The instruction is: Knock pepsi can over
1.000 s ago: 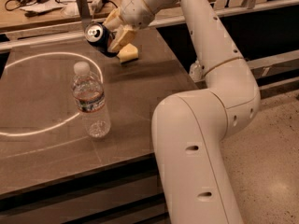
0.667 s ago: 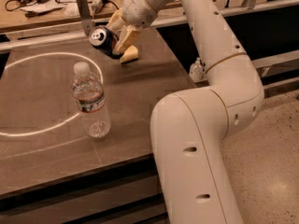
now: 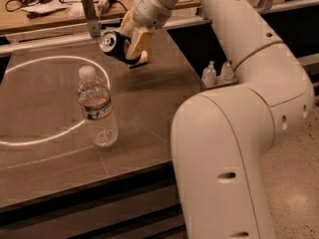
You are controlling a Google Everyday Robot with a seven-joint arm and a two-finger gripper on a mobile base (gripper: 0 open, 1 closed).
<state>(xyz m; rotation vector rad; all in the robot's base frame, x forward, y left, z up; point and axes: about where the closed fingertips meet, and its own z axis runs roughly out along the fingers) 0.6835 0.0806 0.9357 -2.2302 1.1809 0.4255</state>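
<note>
Camera view is showing the gripper (image 3: 130,48) at the table's (image 3: 149,98) 12 o'clock, pinching the tilting pepsi can (image 3: 112,43); the capped water bottle (image 3: 97,108) is standing upright at the can's 6 o'clock

We record a dark brown table (image 3: 149,113) marked with a pale ring (image 3: 50,58). A water bottle (image 3: 97,108) stands upright at the ring's right side. The gripper (image 3: 134,46) hangs over the far part, holding the tilted pepsi can (image 3: 113,45).
</note>
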